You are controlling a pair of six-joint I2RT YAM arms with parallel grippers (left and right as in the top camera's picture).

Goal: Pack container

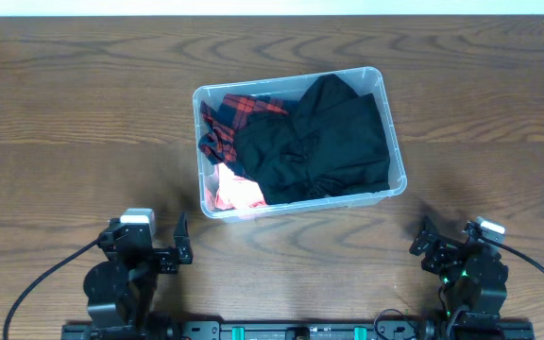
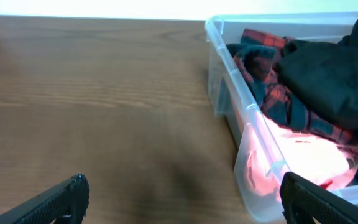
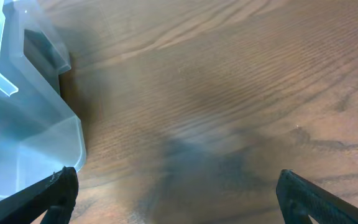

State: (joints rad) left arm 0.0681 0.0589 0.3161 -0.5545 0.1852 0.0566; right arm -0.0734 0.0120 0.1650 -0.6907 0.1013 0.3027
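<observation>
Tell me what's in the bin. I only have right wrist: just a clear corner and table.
Observer: A black garment fills most of the container.
Operator: Anything else inside?
Observer: A red plaid cloth lies along its left side, with a pink item in the near-left corner.
Operator: Left arm?
Observer: The left hand is open and holding nothing, just short of the container's near-left corner.
</observation>
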